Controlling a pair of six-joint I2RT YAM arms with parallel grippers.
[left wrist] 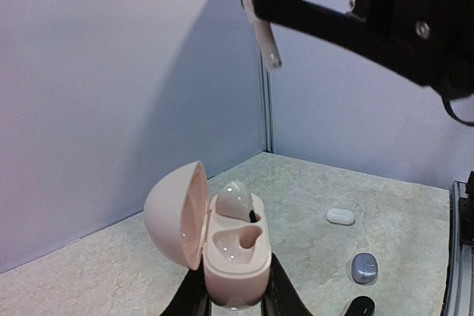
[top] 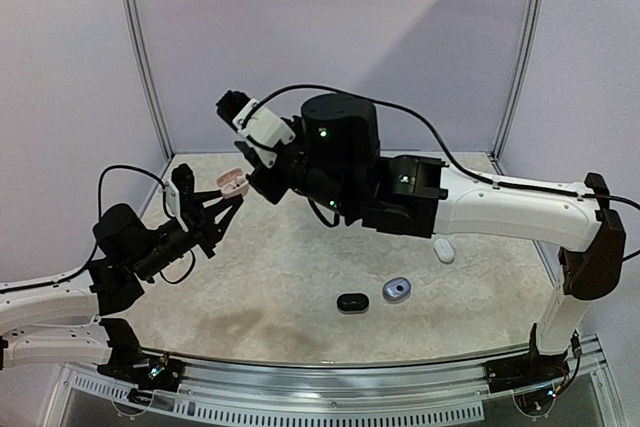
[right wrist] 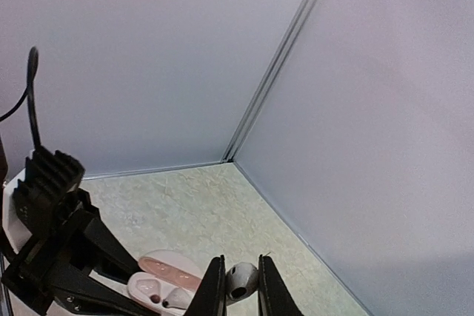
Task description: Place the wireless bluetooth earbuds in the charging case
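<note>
right claw (right wrist: 238, 288): fingers drawn in on a pale earbud (right wrist: 241, 279), bulb pinched between the tips. in the left wrist view its stem (left wrist: 268, 46) hangs straight down below the black fingers.

left claw (left wrist: 235, 297): clamped on the base of a pink charging case (left wrist: 233, 260), one finger on each side. case is raised off the table (top: 300, 267) and upright, lid (left wrist: 178, 212) swung open to the left in that view.

earbud vs case: held earbud is high above the case and apart from it. in the right wrist view the case (right wrist: 159, 280) shows just left of the right claw's tips and lower down.

inside the case: far slot is filled by a second earbud (left wrist: 237, 199), its glossy dome up. near slot (left wrist: 238, 242) is a bare hollow facing up.

around: in the overhead view both claws meet over the far left of the table, right claw (top: 256, 177) just beside the case (top: 232, 182), left claw (top: 230, 197) under it. the left claw's black frame (right wrist: 67, 257) crowds the case's left side in the right wrist view. the open lid stands beside the slots, not over them.

on the table, well apart from the claws: a white pill-shaped piece (top: 444, 249), a grey-blue oval piece (top: 397, 290), a black oval piece (top: 352, 301). cannot tell whether these are cases or buds.
</note>
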